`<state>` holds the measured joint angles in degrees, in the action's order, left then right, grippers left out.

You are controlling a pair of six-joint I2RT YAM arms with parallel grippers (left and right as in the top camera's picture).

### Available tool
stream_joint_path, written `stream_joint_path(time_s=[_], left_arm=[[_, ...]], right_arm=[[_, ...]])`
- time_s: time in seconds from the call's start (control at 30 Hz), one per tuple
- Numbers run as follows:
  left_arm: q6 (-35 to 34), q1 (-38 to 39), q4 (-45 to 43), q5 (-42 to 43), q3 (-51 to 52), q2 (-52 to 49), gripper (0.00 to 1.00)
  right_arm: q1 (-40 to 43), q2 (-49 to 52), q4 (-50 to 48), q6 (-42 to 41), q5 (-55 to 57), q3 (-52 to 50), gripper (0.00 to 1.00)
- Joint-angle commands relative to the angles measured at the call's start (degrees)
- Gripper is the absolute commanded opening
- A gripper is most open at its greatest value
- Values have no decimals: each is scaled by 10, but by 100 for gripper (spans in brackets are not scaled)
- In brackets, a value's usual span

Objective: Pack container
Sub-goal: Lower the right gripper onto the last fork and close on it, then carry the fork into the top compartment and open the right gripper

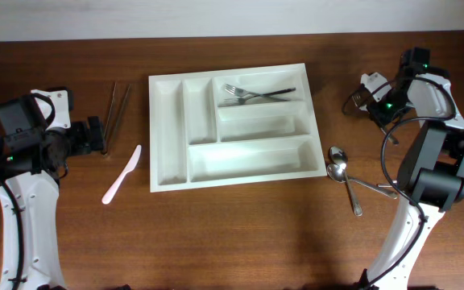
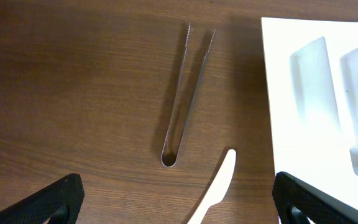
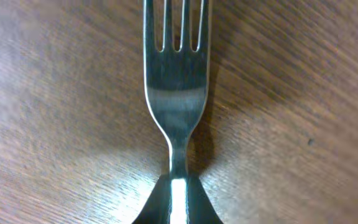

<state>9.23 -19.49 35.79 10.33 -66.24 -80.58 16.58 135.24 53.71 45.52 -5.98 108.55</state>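
The white five-compartment container point(image 1: 169, 129) lies at the table's middle, and its left edge shows in the left wrist view point(image 2: 291, 124). Two forks point(image 1: 256, 93) lie in its top right compartment. My left gripper point(image 1: 99, 135) is open and empty point(image 2: 176, 193), just left of the metal tongs point(image 2: 185, 93) and a white plastic knife point(image 2: 217, 190). Both lie on the wood left of the container. My right gripper point(image 1: 361, 97) hovers right of the container and is shut point(image 3: 178, 208) on the handle of a metal fork point(image 3: 176, 81), tines pointing away over bare wood.
Two metal spoons point(image 1: 341, 169) lie crossed on the table right of the container's lower right corner. In the overhead view the tongs point(image 1: 118, 113) and the knife point(image 1: 122, 174) lie between the left arm and the container.
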Motion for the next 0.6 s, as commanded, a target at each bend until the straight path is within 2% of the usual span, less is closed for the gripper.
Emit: stream_joint_path(time_s=[0.0, 0.07, 0.13, 0.3, 0.43, 0.5, 0.57], left_arm=[[7, -2, -2, 8, -12, -2, 99], [7, -2, -2, 8, -12, -2, 99], [7, -2, -2, 8, -12, -2, 99], [7, -2, -2, 8, -12, -2, 99], [7, -2, -2, 8, -12, -2, 99], [7, -2, -2, 8, -12, -2, 99], [7, -2, -2, 8, -12, -2, 99]], right_arm=[[-6, -5, 23, -148, 7, 6, 4], [-7, -19, 51, -217, 7, 34, 4], [-13, -35, 85, -253, 7, 66, 4], [-55, -68, 174, -256, 6, 154, 4], [-119, -88, 205, -257, 2, 200, 4], [-164, -89, 204, -197, 2, 216, 4], [-208, -89, 199, -76, 2, 216, 4]])
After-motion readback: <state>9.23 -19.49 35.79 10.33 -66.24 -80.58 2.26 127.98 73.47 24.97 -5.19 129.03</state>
